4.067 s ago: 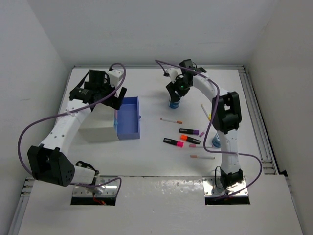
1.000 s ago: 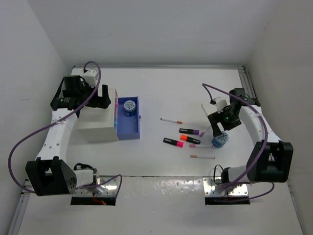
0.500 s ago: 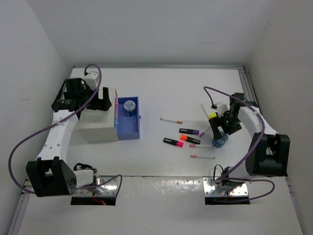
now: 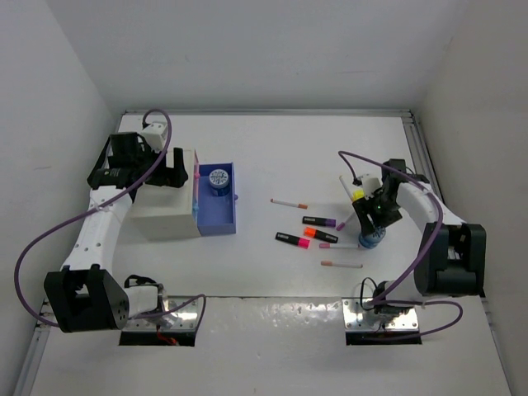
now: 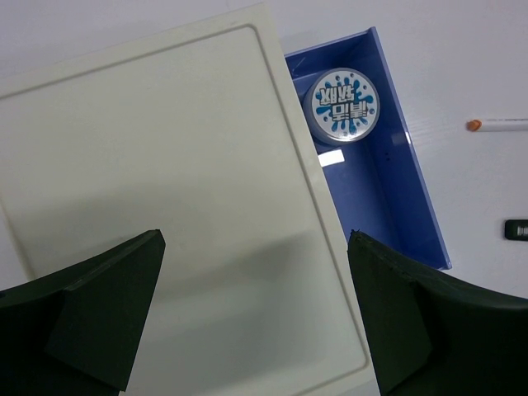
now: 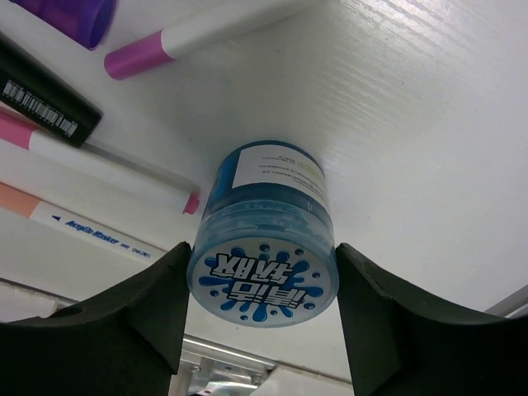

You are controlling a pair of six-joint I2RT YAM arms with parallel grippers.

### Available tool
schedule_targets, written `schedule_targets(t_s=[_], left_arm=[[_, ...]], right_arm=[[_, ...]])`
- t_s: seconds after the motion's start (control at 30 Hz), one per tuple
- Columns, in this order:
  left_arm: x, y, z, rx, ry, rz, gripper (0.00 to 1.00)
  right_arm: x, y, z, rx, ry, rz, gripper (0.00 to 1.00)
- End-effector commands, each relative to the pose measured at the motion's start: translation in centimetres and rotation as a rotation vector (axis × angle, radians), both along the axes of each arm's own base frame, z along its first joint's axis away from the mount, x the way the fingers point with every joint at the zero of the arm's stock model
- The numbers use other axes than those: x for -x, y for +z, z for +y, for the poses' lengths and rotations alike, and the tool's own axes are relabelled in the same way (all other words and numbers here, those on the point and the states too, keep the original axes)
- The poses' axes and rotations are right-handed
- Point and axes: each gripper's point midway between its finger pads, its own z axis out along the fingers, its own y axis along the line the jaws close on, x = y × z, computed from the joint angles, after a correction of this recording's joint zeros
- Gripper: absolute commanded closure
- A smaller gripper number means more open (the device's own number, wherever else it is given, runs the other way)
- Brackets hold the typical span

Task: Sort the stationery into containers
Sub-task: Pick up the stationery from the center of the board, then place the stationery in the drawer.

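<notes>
**RIGHT TOOL ON BLUE TUB; SECOND TUB IN DRAWER**

The blue tub (image 6: 264, 247) is a short round container. Its walls are translucent blue, a white label is fixed to its side, and its lid is printed with a blue-and-white splash design. It stands upright on the desk (image 4: 272, 148) at the right, just beside a pink-tipped pen (image 6: 206, 29). The right tool (image 6: 262, 268) is clamped on it: one finger is set against each side of the lid, and no gap is visible.

These details are shown only by the right wrist view. In the top view the tub is largely covered by the tool. The pink-capped highlighter (image 4: 293, 240) at mid-desk is shown whole only by the top view.

In the left wrist view the left tool (image 5: 256, 247) is spread wide above the white cabinet (image 5: 157, 190). A second tub (image 5: 345, 106) lies at one end of the pulled-out blue drawer (image 5: 412, 206).
</notes>
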Motion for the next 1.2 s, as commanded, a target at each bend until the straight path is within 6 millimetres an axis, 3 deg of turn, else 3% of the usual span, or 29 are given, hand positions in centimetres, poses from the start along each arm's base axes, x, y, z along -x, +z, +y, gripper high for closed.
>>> schedule_targets(t_s=[0.0, 0.17, 0.27, 0.37, 0.47, 0.53, 0.6, 0.63, 0.73, 0.83, 1.03, 1.17], left_arm=[[-0.9, 1.4, -0.5, 0.009, -0.018, -0.052, 0.0], [-1.1, 1.4, -0.6, 0.012, -0.021, -0.053, 0.0], [-1.2, 1.6, -0.5, 0.012, -0.02, -0.058, 0.0], [-1.2, 1.5, -0.6, 0.013, -0.022, -0.053, 0.0], [-1.3, 1.4, -0.6, 0.022, -0.017, -0.047, 0.0], [-1.4, 1.4, -0.7, 0.03, -0.019, -0.041, 0.0], [-1.6, 1.6, -0.8, 0.042, -0.021, -0.041, 0.0], [-1.7, 1.6, -1.0, 0.071, -0.005, -0.029, 0.0], [-1.8, 2.0, -0.9, 0.085, 0.001, -0.026, 0.0], [-1.8, 2.3, -0.5, 0.093, 0.021, -0.027, 0.0], [-2.0, 3.2, 0.9, 0.11, 0.077, -0.03, 0.0], [-1.7, 2.8, 1.6, 0.108, 0.093, -0.024, 0.0]], right_arm=[[-2.5, 2.2, 0.2, 0.002, 0.022, -0.096, 0.61], [-5.2, 5.5, 2.3, -0.032, 0.095, -0.163, 0.85], [-8.5, 9.7, 6.0, -0.081, 0.173, -0.261, 0.95], [-10.6, 12.4, 10.2, -0.129, 0.277, -0.349, 1.0], [-12.4, 14.9, 16.7, -0.177, 0.435, -0.464, 1.0], [-13.8, 16.5, 19.9, -0.21, 0.499, -0.54, 1.0], [-15.3, 18.3, 24.6, -0.262, 0.578, -0.612, 1.0], [-16.1, 20.2, 26.5, -0.293, 0.591, -0.664, 1.0], [-16.6, 20.0, 33.7, -0.37, 0.697, -0.683, 1.0], [-15.9, 20.3, 38.3, -0.421, 0.776, -0.692, 1.0], [-14.3, 17.0, 43.7, -0.461, 0.871, -0.672, 1.0], [-13.7, 15.1, 44.9, -0.462, 0.895, -0.649, 1.0]])
